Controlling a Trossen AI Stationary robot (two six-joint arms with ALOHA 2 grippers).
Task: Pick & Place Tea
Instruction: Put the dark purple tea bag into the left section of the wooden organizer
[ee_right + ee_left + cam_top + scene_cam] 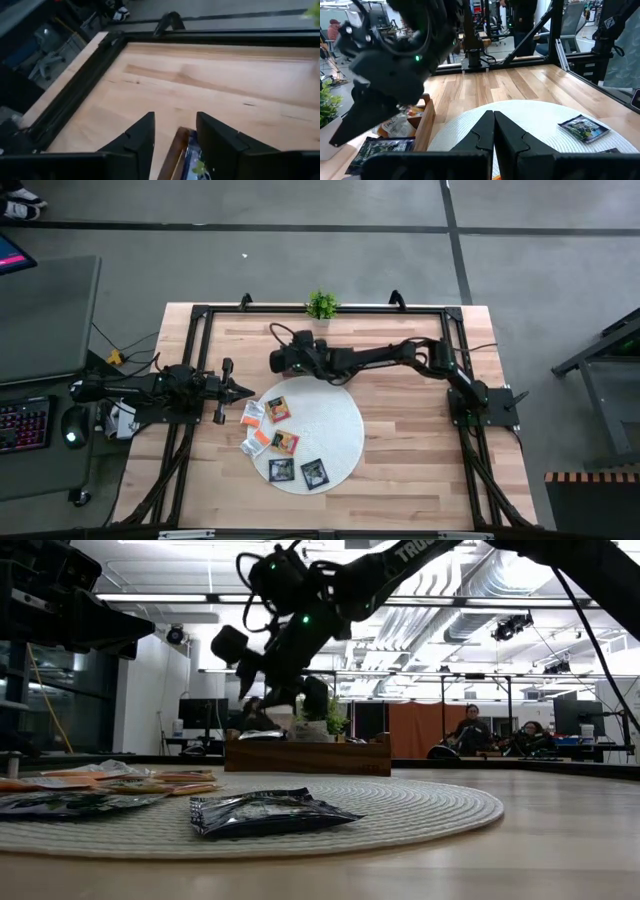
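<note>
1. High view: the tea sachets (281, 442) lie flat on the round white woven mat (345, 430), several spilling over its left edge onto the table (420, 470); more sachets sit in the wooden tray (424, 122) seen in the left wrist view
2. The right gripper (175, 137) hovers over the tray at the table's far side, fingers apart with nothing between them; a sachet lies in the tray just beneath
3. The left gripper (493, 131) waits at the mat's left edge, fingers pressed together, empty
4. Judged from the low view, the black sachet (268, 810) is light, thin and crinkly, slightly puffed, probably slick foil; it should flex rather than break
5. Best hold is likely a pinch across one raised edge or corner, since the middle lies flat against the mat
6. The sachets are near square, so no clear long axis; in the high view their edges sit at mixed angles, faces upward
</note>
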